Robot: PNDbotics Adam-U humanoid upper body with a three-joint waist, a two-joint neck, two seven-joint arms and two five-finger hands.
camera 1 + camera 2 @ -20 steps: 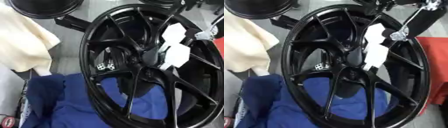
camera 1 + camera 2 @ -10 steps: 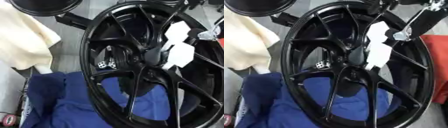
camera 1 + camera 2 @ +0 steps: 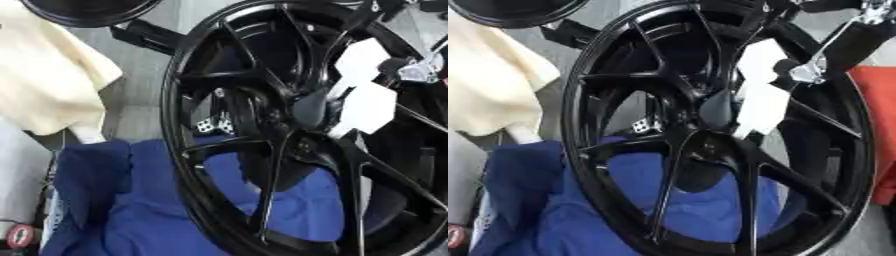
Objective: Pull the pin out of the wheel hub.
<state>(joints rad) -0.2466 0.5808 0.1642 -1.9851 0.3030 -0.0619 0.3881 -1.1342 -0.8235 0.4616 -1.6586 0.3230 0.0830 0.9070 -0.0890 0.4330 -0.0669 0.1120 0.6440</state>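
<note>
A big black spoked wheel (image 3: 262,200) lies tilted across the view, its hub (image 3: 284,117) near the middle. My right hand (image 3: 366,102), dark with white plates on its back, comes in from the upper right on an arm with a silver joint (image 3: 808,74). It rests over the spokes just right of the hub. Its fingers merge with the black hub, so I cannot see how they stand. No pin can be made out. My left hand is nowhere in view.
A blue cloth (image 3: 131,200) lies under the wheel's lower half. A cream cloth (image 3: 44,75) covers the left side. Another black rim (image 3: 87,10) sits at the top left, a red surface (image 3: 878,125) at the right. A small checkered piece (image 3: 213,125) shows between spokes.
The whole picture has shifted slightly. My right hand stays at the same place beside the hub.
</note>
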